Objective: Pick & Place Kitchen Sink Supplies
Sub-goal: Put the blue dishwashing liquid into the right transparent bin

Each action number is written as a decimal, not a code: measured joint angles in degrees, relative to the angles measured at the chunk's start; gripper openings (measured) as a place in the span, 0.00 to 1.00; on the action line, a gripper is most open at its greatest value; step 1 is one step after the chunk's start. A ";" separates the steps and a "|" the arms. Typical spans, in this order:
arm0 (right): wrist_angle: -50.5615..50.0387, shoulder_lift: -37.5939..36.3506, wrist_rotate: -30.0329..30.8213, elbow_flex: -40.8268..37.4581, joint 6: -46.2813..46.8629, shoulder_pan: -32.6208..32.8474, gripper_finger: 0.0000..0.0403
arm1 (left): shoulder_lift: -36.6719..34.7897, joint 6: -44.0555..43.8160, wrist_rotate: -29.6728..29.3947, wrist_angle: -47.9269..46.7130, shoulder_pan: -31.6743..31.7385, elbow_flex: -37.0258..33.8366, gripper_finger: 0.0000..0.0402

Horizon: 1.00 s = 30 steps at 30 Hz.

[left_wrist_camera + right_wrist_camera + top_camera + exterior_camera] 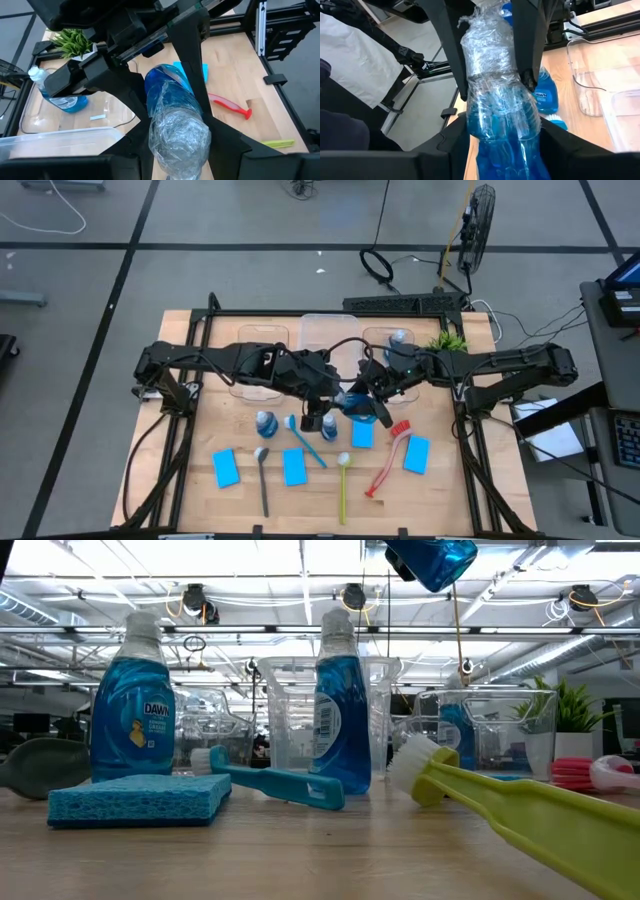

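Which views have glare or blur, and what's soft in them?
Low view: bright ceiling lights behind, the yellow-green brush up close is soft. Left wrist view: the held bottle fills the frame, its wrapped cap end blurred. Right wrist view: the wrap on it glints.

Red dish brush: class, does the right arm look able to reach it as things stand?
Probably not at once. The red brush lies uncovered on the table near the right gripper, but that gripper is busy at the raised bottle, which the left gripper holds.

Wooden table carries sponges, brushes, bottles, tubs.
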 joint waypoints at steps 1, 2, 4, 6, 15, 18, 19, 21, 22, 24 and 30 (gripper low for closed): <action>0.00 0.00 0.00 0.00 0.00 0.00 0.41 | 0.00 -0.03 0.01 0.00 0.00 0.00 0.35; 0.02 0.00 0.00 0.00 0.00 0.00 0.41 | 0.00 -0.14 0.02 0.00 0.00 0.00 0.35; 0.04 0.00 -0.02 0.00 0.00 0.00 0.40 | 0.00 -0.15 0.02 0.00 0.00 0.00 0.35; 0.04 0.00 0.00 0.00 0.00 0.00 0.40 | 0.00 -0.15 0.02 0.00 0.00 0.00 0.35; 0.50 0.00 2.15 0.00 -0.09 0.00 0.39 | 0.00 0.04 -0.70 0.25 0.00 0.00 0.58; 0.13 -0.31 3.64 0.00 -0.67 -0.12 0.38 | 0.00 0.09 -0.81 0.22 0.04 0.00 0.66; -0.01 -0.52 3.87 0.00 -0.88 -0.29 0.38 | 0.00 0.13 -0.89 0.22 0.17 0.00 0.68; -0.30 -1.06 4.72 0.00 -1.04 -0.45 0.38 | 0.00 0.18 -1.88 0.22 0.31 0.00 0.72; -0.57 -1.38 4.84 0.00 -1.32 -0.73 0.38 | -0.29 0.19 -2.33 -0.05 0.31 0.00 0.73; -1.57 -2.25 5.03 0.00 -1.53 -1.24 0.38 | -0.77 0.20 -3.76 -1.39 0.31 0.00 0.75; -8.69 -5.63 11.47 0.00 -2.73 -2.48 0.38 | -4.49 0.20 -8.39 -3.21 0.37 0.07 0.75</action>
